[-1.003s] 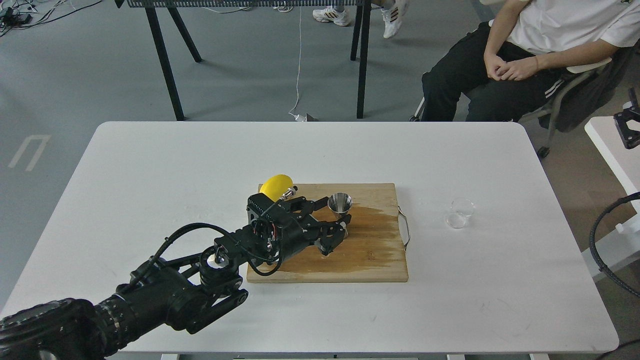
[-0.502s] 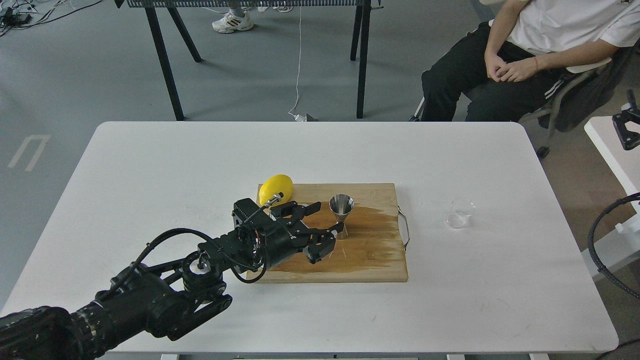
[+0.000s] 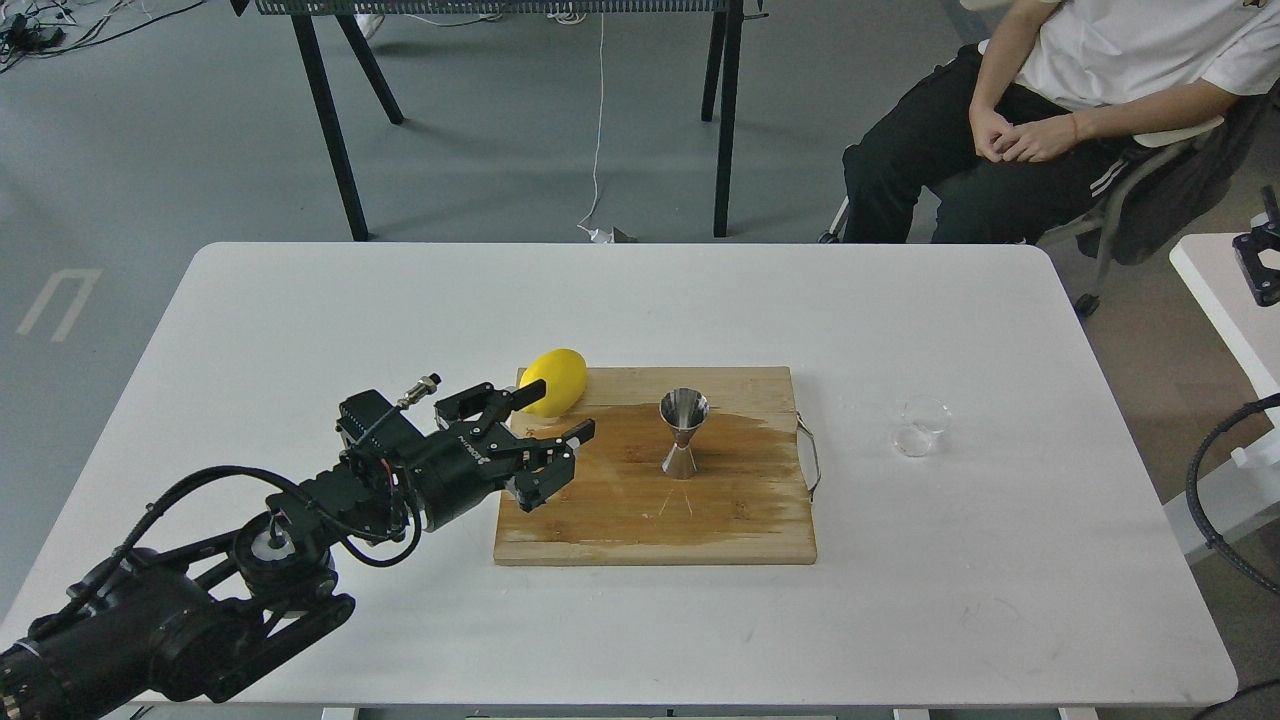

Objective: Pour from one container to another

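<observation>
The steel jigger (image 3: 684,433) is seen standing upright near the middle of the wooden cutting board (image 3: 650,520), on its wet patch. The clear glass cup (image 3: 921,426) sits on the white bench (image 3: 400,300), well apart to the right of the board. The left gripper (image 3: 556,415) hangs at the board's left edge, fingers released and empty, beside a lemon (image 3: 553,381). The right gripper is not seen. Pouring is judged not yet begun; the cup must next be grasped and carried over the jigger's mouth.
</observation>
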Robot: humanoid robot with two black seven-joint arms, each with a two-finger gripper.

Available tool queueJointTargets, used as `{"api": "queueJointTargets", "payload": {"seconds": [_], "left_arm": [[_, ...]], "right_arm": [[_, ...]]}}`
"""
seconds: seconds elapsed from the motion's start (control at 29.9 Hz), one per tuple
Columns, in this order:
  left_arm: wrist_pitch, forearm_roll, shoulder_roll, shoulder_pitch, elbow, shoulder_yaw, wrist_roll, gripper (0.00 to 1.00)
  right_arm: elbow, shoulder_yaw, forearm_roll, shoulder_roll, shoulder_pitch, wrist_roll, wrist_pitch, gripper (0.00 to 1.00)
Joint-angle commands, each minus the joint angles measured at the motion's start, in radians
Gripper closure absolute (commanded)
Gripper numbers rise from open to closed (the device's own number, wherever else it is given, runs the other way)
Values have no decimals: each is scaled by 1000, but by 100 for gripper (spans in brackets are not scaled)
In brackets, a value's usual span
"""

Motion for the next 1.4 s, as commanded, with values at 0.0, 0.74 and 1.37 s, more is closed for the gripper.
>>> {"api": "queueJointTargets", "payload": {"seconds": [0.0,0.74,1.37], "left_arm": [[-2,-57,55,-31,-2,-29,-65,23],[-323,-1767,-49,-256,214,-196,-168,0],[-745,-2194,-76,-241,415,-284,-159,0]], "right_arm": [[-7,0,0,-13,3,-3,0,0],[338,45,11,-27,-371,-8,0,0],[572,-109,262,157,-619,-26,-136,1]]}}
